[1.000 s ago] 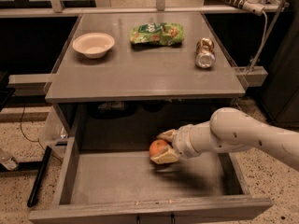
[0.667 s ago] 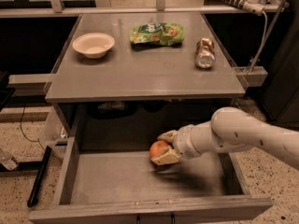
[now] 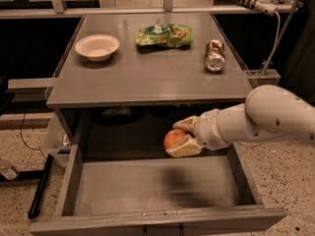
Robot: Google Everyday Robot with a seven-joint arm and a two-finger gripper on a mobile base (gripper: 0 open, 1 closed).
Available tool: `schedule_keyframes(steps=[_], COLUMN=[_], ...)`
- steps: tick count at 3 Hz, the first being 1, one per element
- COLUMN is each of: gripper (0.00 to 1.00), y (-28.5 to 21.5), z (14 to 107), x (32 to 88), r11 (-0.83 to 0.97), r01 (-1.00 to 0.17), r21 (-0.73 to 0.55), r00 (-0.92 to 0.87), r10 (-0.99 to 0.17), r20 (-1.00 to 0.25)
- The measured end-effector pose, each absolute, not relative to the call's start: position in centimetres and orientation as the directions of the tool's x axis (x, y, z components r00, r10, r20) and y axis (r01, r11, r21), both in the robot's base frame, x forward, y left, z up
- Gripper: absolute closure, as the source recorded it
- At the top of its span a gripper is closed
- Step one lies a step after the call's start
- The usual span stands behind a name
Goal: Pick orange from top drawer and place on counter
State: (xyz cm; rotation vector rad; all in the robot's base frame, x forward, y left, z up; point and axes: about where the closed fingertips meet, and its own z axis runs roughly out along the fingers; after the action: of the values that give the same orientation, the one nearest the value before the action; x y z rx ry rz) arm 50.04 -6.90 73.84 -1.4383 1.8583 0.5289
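- The gripper (image 3: 175,139) is closed on the orange (image 3: 172,136), with one finger behind the fruit and one in front of it.
- Below the gripper is the open top drawer (image 3: 68,183). The orange seems lifted off its bottom, so I judge the picking step almost done.
- The counter (image 3: 147,70) is above and behind the gripper. The next move needs a rise past its front edge, then a placing.
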Motion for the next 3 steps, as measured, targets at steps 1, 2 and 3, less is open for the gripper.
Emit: schedule_keyframes(steps=[1,2,3], gripper=[1.00,1.00,1.00], y=[-7.5,-7.8,-7.5], z=[80.5,85.9,89.2], x=[51.4,54.8,59.1], r11=[0.269,0.240,0.221], r01=[-0.942,-0.937,-0.941], r21=[-0.202,-0.255,-0.257], r00=[-0.035,0.021,0.043], r10=[-0.677,-0.688,-0.675], r20=[-0.735,-0.726,-0.737])
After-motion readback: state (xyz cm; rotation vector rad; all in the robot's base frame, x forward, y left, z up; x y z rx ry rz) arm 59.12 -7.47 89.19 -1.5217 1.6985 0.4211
